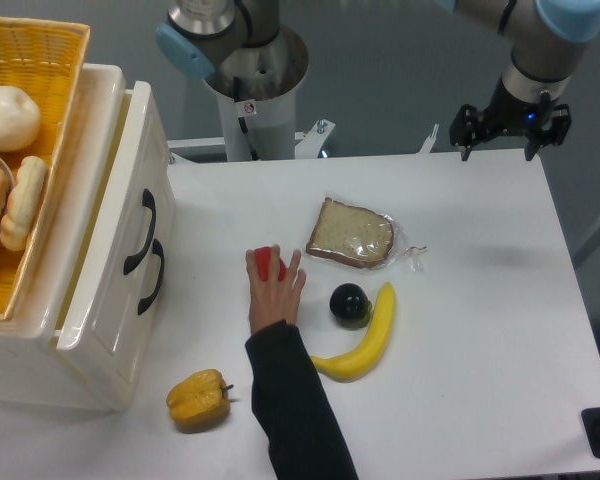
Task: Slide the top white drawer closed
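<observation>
The top white drawer (130,170) is at the left edge of the table, in a cream-white cabinet. Its front panel faces right and carries a curved black handle (140,232). The panel's upper edge stands a little out from the cabinet's rim. My gripper (511,135) hangs over the table's far right corner, well away from the drawer. It is open, with nothing between its fingers.
A person's hand (275,295) covers a red pepper (268,262) in the middle of the table. Beside it lie bagged bread (351,233), a dark round fruit (349,302), a banana (365,340) and a yellow pepper (199,397). The lower drawer's handle (155,277) sits below the top one. A yellow wicker basket (40,50) rests on the cabinet.
</observation>
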